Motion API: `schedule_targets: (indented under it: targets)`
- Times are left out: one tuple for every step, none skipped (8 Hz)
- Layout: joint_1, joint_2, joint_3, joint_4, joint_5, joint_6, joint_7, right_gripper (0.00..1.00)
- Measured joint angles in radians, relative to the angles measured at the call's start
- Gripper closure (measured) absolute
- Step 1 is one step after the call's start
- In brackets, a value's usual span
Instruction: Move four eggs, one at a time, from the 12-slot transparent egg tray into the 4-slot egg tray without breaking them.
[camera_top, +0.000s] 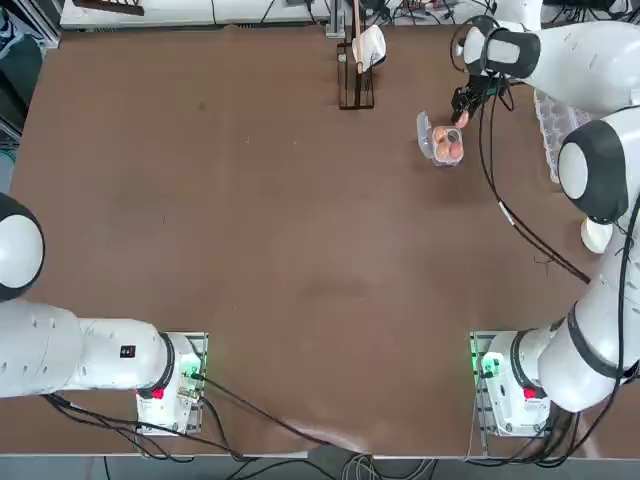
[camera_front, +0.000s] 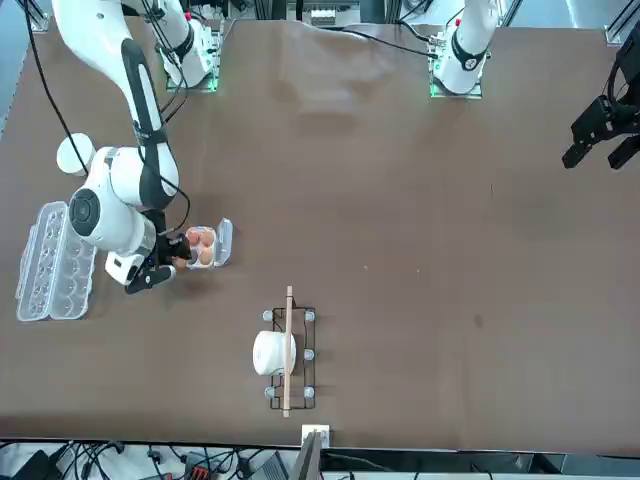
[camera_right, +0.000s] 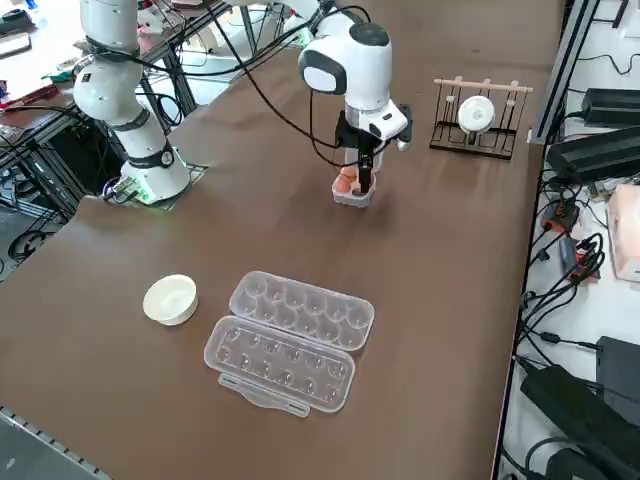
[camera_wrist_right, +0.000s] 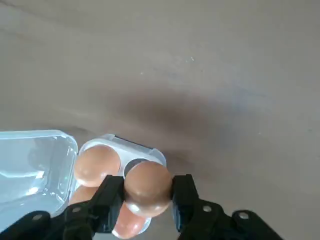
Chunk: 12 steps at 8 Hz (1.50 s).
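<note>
My right gripper (camera_wrist_right: 146, 194) is shut on an orange-brown egg (camera_wrist_right: 146, 186), holding it just above the 4-slot egg tray (camera_wrist_right: 120, 141). Three other eggs lie in that tray's cups, one of them (camera_wrist_right: 96, 162) beside the held egg. Seen from above, the gripper (camera_top: 460, 119) hangs at the far edge of the small tray (camera_top: 424, 134), whose lid lies open. From the side, the gripper (camera_right: 361, 182) points straight down over the tray (camera_right: 352, 199). The 12-slot transparent egg tray (camera_right: 290, 340) lies open with no eggs in its cups.
A round white bowl (camera_right: 170, 299) sits next to the long carton. A small rack holding a white cup (camera_right: 478, 114) stands at the far side of the table. The parked left arm (camera_top: 60, 345) stays near its base.
</note>
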Motion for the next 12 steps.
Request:
schedule_targets:
  targets:
    - [0.0,0.0,0.0,-0.002,0.0,0.0,0.001,0.44]
    - [0.001,0.0,0.0,-0.004,0.0,-0.003,0.003,0.44]
    - [0.001,0.0,0.0,-0.005,0.0,-0.01,0.004,0.44]
    - [0.001,0.0,0.0,-0.006,0.0,-0.02,0.005,0.44]
    - [0.001,0.0,0.0,-0.006,0.001,-0.034,0.008,0.44]
    - [0.001,0.0,0.0,-0.006,0.001,-0.049,0.009,0.44]
    - [0.001,0.0,0.0,-0.006,0.001,-0.059,0.01,0.44]
    - [0.001,0.0,0.0,-0.006,0.001,-0.062,0.011,0.44]
    - [0.001,0.0,0.0,-0.006,0.003,-0.063,0.012,0.44]
    - [0.002,0.0,0.0,-0.006,0.005,-0.063,0.012,0.44]
    - [0.003,0.002,0.0,-0.006,0.007,-0.063,0.013,0.44]
    - [0.003,0.007,0.0,-0.006,0.024,-0.063,0.014,0.44]
